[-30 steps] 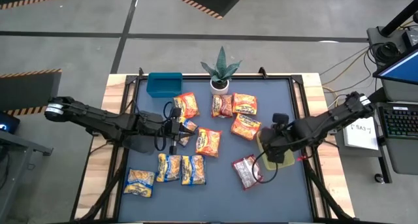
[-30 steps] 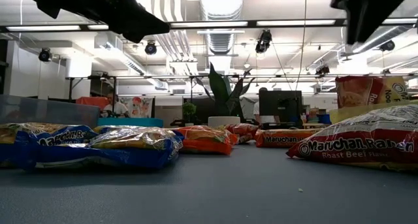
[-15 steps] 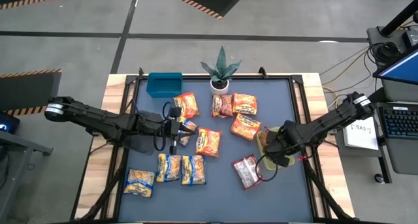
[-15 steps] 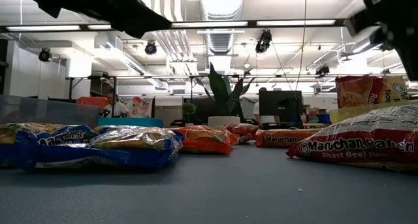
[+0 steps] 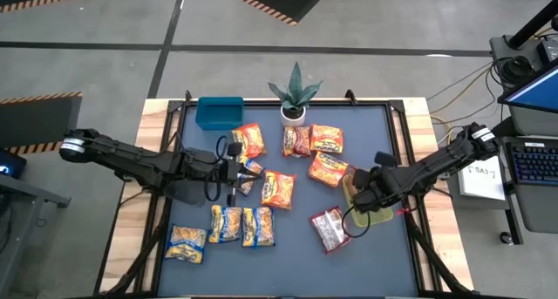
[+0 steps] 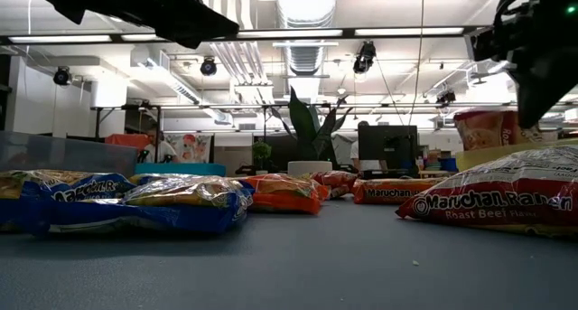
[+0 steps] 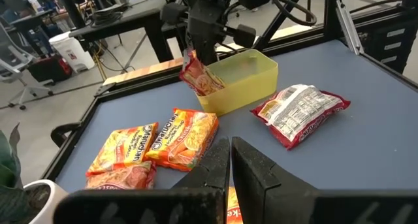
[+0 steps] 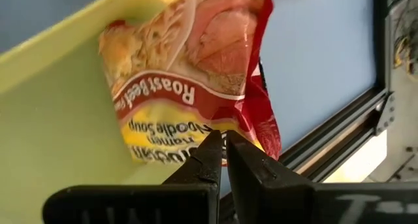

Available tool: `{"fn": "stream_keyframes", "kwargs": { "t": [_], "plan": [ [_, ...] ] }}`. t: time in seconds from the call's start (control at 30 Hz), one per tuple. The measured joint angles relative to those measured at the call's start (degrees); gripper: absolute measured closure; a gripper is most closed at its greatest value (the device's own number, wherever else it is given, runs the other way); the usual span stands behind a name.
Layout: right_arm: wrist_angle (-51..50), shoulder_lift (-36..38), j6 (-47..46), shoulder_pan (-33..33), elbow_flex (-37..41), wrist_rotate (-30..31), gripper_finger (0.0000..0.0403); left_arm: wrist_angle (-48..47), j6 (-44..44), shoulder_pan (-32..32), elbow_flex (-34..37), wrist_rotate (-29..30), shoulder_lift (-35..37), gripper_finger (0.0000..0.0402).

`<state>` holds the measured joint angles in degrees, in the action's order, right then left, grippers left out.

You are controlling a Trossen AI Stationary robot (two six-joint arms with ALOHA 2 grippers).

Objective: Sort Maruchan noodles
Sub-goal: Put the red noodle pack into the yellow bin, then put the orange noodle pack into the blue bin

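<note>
Several Maruchan packets lie flat on the blue-grey mat: orange ones (image 5: 328, 169), yellow-and-blue ones (image 5: 226, 223) and a red-and-white one (image 5: 330, 229). My right gripper (image 5: 359, 191) hovers over the yellow-green bin (image 5: 377, 216), shut and empty, at a red roast-beef packet (image 8: 189, 67). From the left wrist view, that packet (image 7: 201, 77) leans at the bin's (image 7: 245, 80) edge. My left gripper (image 5: 237, 170) waits shut above the mat's left half, next to a packet (image 5: 251, 169). My right gripper holds nothing between its two fingers, coming from above and pointing down. The packet stands unheld, leaning on the yellow-green bin's wall (image 8: 52, 119).
A blue bin (image 5: 219, 112) and a small potted plant (image 5: 295, 94) stand at the far edge. Packets crowd the mat's middle and near left. Open mat lies along the near edge (image 5: 288, 273). Wooden table rims flank the mat.
My right gripper has moved down toward the yellow-green bin and shut, shifting slightly toward the table's near edge. The packet still leans at the bin's edge. The left arm has kept still.
</note>
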<state>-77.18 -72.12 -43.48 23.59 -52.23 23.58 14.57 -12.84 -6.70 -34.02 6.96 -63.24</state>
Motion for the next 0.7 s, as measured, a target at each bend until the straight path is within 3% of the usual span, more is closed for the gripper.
{"fn": "stream_keyframes", "kwargs": {
  "t": [0.23, 0.47, 0.57, 0.7],
  "plan": [
    [-0.70, 0.12, 1.19, 0.00, -1.96, 0.54, 0.0390, -0.04, 1.60, 0.00, 0.00, 0.00, 0.00, 0.0402],
    [2.04, 0.17, 7.38, 0.00, -11.02, -0.93, 0.0390, -0.57, 3.09, 0.00, 0.00, 0.00, -0.06, 0.0402],
    [10.08, 0.87, 11.81, 0.00, -13.28, 1.59, 0.0390, -0.56, 4.23, 0.00, 0.00, 0.00, -0.69, 0.0402],
    [29.93, 3.32, 22.69, 0.00, -10.37, 3.04, 0.0390, -0.55, 7.40, 0.00, 0.00, 0.02, -2.50, 0.0402]
  ]
}}
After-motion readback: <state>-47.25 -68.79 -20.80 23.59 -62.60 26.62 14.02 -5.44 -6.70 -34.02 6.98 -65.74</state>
